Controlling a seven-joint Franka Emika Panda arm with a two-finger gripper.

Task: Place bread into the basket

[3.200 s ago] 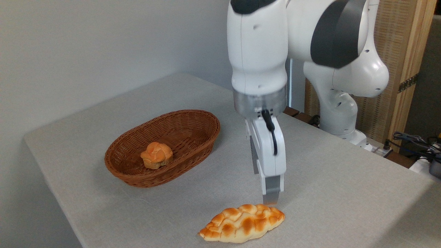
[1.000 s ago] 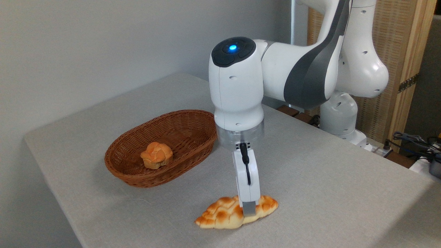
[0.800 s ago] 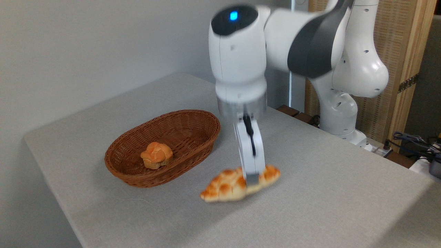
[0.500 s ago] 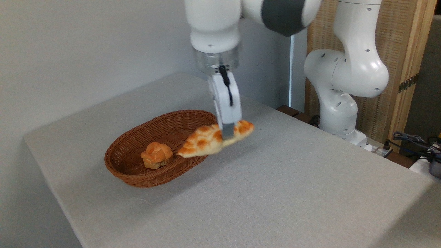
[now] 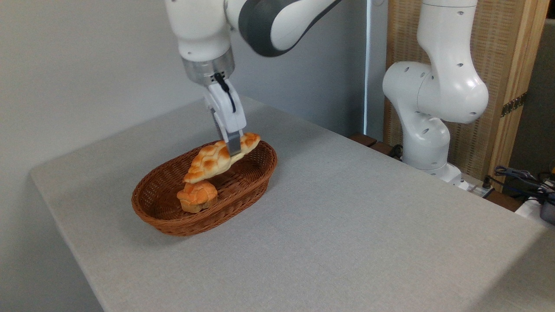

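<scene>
The claw (image 5: 234, 148) is clenched on the bread (image 5: 219, 157), gripping it right of its middle and holding it in the air above the basket (image 5: 243, 186). The loaf tilts, its left pointed end lowest, close over the small round bun (image 5: 197, 196) that lies in the basket. The basket stands on the grey desk (image 5: 347, 225).
</scene>
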